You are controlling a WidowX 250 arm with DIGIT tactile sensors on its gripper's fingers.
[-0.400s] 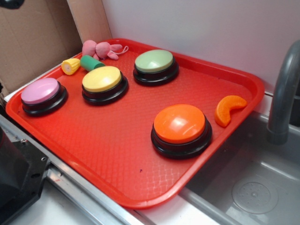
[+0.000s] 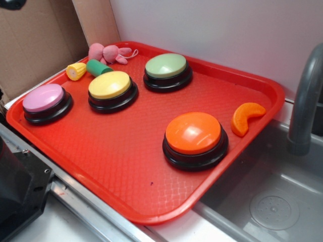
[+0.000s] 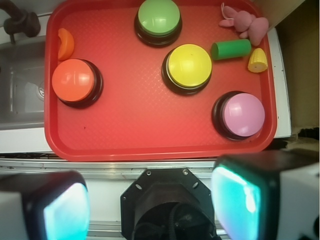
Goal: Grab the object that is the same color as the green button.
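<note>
The object, a small dark-green cylinder [image 2: 98, 67] [image 3: 230, 49], lies on its side at the tray's far left corner, between the yellow corn toy [image 2: 76, 71] [image 3: 257, 60] and the pink plush bunny [image 2: 107, 52] [image 3: 246, 21]. The green button [image 2: 166, 70] [image 3: 158, 20] sits on a black base near the tray's back edge. My gripper [image 3: 150, 210] shows clearly only in the wrist view, high above the near side of the tray and off its edge. Its two cyan-padded fingers [image 3: 235, 205] stand far apart with nothing between them.
On the red tray [image 2: 126, 151] also stand a yellow button [image 2: 111, 89], a pink button [image 2: 45, 102] and an orange button [image 2: 194, 137], plus an orange slice toy [image 2: 246, 117]. A sink [image 2: 272, 201] with a grey faucet [image 2: 305, 101] lies to the right, cardboard [image 2: 35, 40] to the left.
</note>
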